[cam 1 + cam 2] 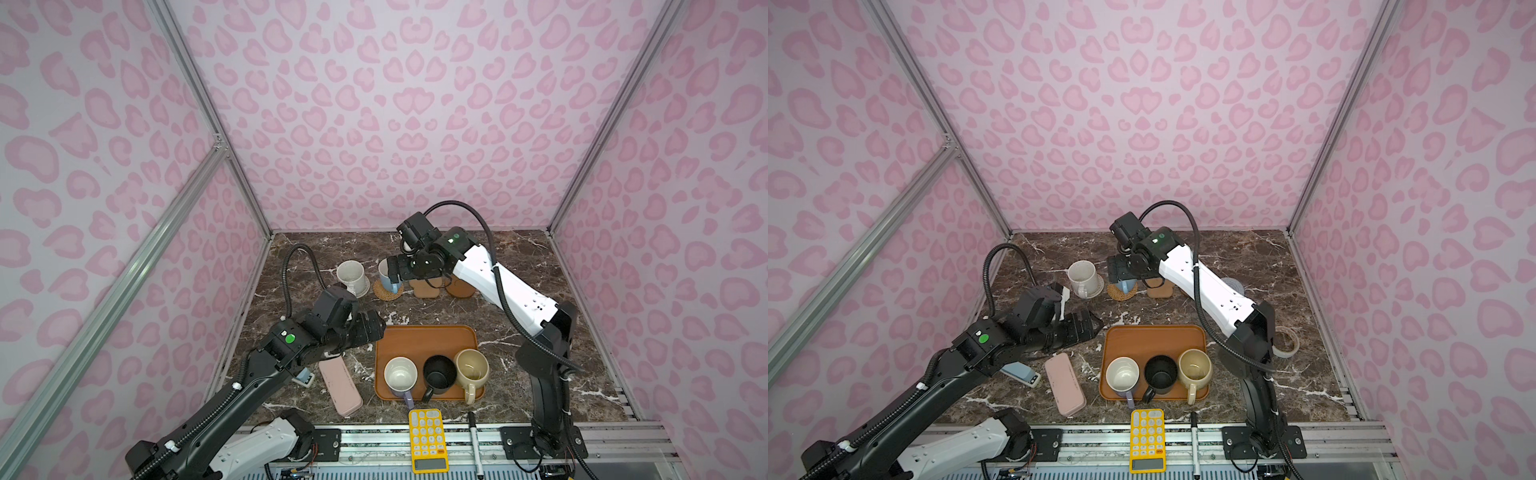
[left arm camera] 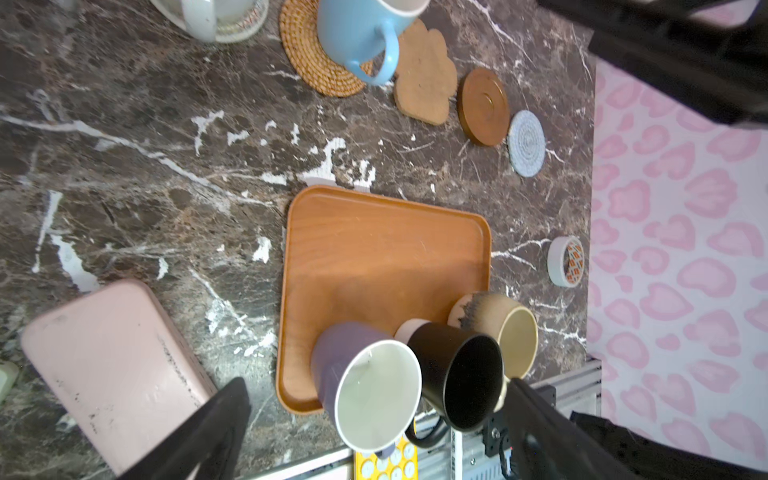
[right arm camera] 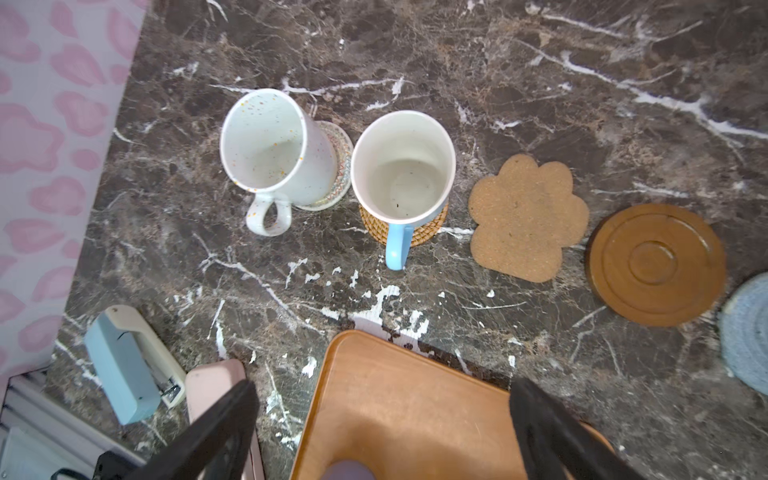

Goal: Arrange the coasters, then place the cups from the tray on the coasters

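A dark marble table stands closed in by pink spotted walls on three sides. Toward its far edge runs a row of coasters. The speckled cup and the blue cup stand on the two at the left. The paw mat, wooden disc and grey-blue mat are bare.

The tray lies near the near edge. It holds the lavender cup, black cup and cream cup. Bare marble separates the row from the tray.

Both end effectors are spread wide and empty. The right end effector is over the blue cup, and the left end effector is at the tray's far-left corner.

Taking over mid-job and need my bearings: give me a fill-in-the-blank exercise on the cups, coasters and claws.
1. The tray holds ____ cups.
2. The light blue cup stands on the ____ coaster.
3. The cork coaster is shaped like a ____.
4. The left claw and the right claw are both ____.
Missing words: three; rattan; paw; open.
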